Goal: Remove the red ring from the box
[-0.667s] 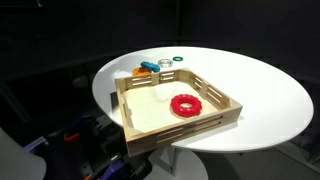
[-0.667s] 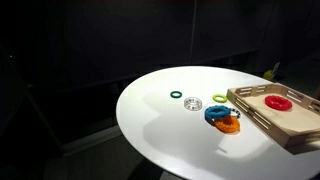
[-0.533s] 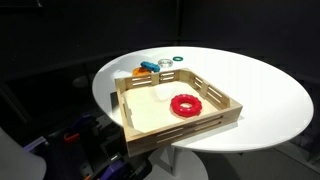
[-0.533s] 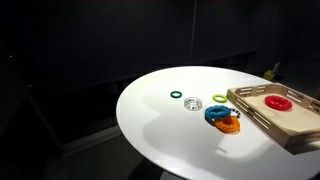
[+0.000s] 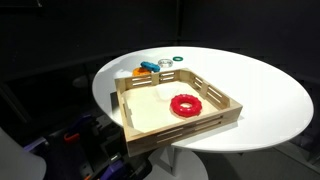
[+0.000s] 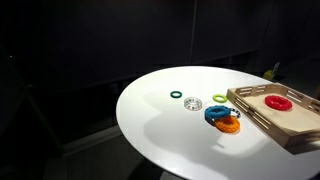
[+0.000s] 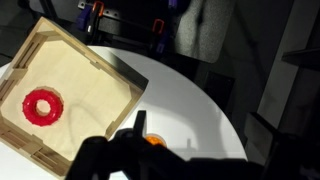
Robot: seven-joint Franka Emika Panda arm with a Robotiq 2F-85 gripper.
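The red ring [image 5: 185, 104] lies flat on the pale bottom of the box [image 5: 150, 112], a shallow light-wood tray with slatted sides, on a round white table. Both show in the other exterior view too, the ring [image 6: 278, 102] inside the box [image 6: 290, 127] at the right edge. In the wrist view the ring [image 7: 42, 106] lies in the box [image 7: 90, 75] at the left. My gripper [image 7: 200, 145] is a dark shape at the bottom of the wrist view, over the bare table beside the box, open and empty. It is out of view in both exterior views.
Blue and orange pieces [image 6: 222, 118] lie on the white table [image 6: 160, 125] just outside the box, also seen from the far side [image 5: 145, 68]. A green ring [image 6: 176, 95], a clear ring [image 6: 194, 103] and a yellow-green ring [image 6: 219, 98] lie nearby. An orange piece [image 7: 152, 141] shows by my fingers.
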